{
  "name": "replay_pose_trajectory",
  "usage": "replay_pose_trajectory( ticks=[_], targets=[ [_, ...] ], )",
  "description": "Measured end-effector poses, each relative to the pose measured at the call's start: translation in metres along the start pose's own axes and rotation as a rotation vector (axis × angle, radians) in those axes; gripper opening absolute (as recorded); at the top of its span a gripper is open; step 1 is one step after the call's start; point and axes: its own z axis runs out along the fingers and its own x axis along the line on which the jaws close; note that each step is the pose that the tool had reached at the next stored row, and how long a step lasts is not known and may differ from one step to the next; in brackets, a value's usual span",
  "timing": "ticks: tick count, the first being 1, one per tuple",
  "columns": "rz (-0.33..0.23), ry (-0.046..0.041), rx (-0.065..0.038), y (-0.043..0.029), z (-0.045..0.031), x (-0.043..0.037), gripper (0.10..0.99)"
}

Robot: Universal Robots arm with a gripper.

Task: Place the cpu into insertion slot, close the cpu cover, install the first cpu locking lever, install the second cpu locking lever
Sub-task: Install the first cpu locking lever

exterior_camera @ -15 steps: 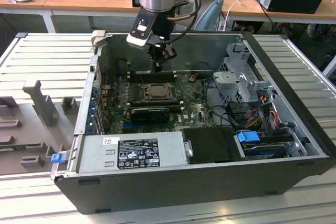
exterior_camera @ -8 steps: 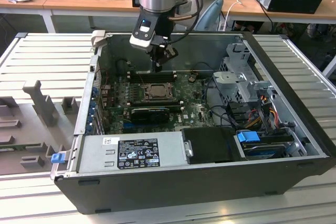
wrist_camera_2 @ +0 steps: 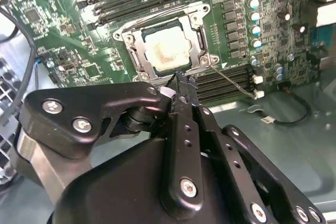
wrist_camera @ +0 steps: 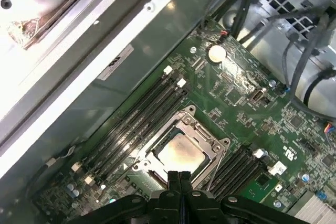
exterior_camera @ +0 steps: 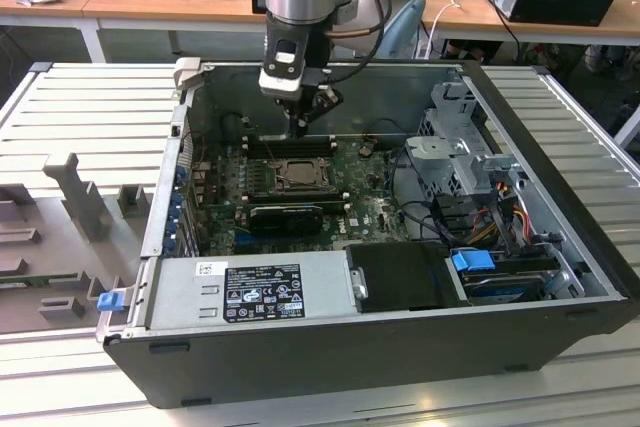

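Observation:
The pale square cpu lies in the insertion slot on the green board. The dark-metal cpu cover lies flat around the chip, which shows through its cut-out centre. A thin wire locking lever sticks out from the socket's corner, away from the frame. My gripper hangs just above the socket's edge on the memory-slot side. Its black fingers are pressed together with nothing between them.
The board sits deep in an open computer case with tall walls. Long black memory slots flank the socket. A power supply, a drive cage and loose cables crowd the exterior view's right and front.

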Motion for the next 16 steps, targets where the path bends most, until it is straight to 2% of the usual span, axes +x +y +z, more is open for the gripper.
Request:
replay_pose_trajectory(
  ticks=[1,3,10,16],
  targets=[
    [-0.038,0.0013,0.001,0.0,0.0,0.0,0.106],
    [-0.067,0.0023,0.001,0.0,0.0,0.0,0.106],
    [-0.252,0.0096,0.003,0.0,0.0,0.0,0.106],
    [-0.349,0.0136,0.003,0.0,0.0,0.0,0.106]
  ],
)
